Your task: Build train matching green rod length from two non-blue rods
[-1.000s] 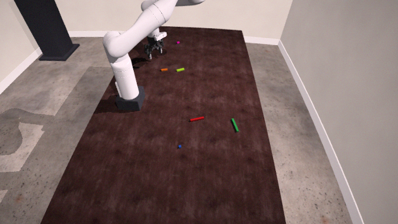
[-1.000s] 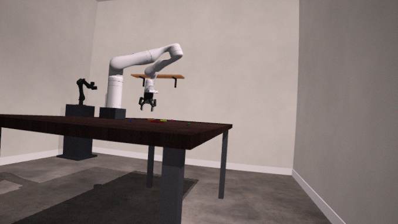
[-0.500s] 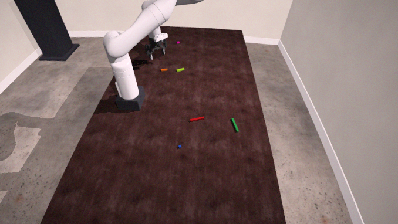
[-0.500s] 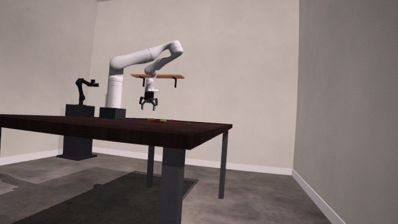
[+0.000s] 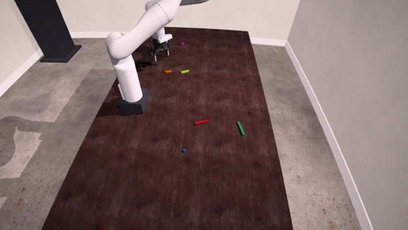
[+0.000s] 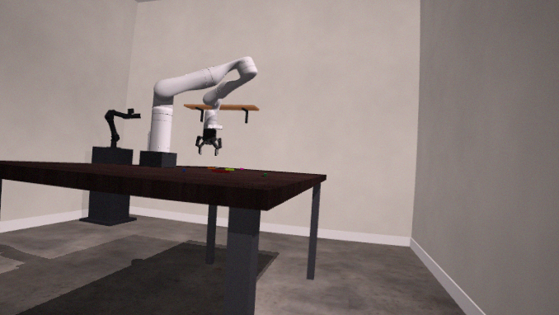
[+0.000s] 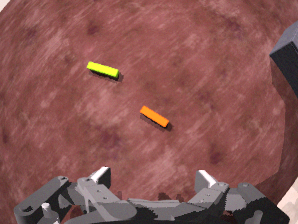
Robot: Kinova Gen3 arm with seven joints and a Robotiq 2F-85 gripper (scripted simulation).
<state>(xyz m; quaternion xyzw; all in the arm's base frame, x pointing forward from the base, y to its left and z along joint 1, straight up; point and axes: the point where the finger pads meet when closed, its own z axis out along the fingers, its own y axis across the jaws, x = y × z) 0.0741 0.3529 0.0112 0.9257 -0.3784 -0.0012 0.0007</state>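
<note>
My gripper hangs open and empty above the far left part of the dark table; it also shows in the side view and the wrist view. An orange rod and a lime rod lie flat near each other, a little in front of the gripper; the wrist view shows the orange rod and the lime rod apart. A small magenta rod lies at the far end. A red rod, a green rod and a small blue rod lie mid-table, all apart.
The arm's base stands on the table's left edge. A dark pillar stands at the back left on the floor. A wall shelf hangs behind the arm. A small black arm stands behind the table.
</note>
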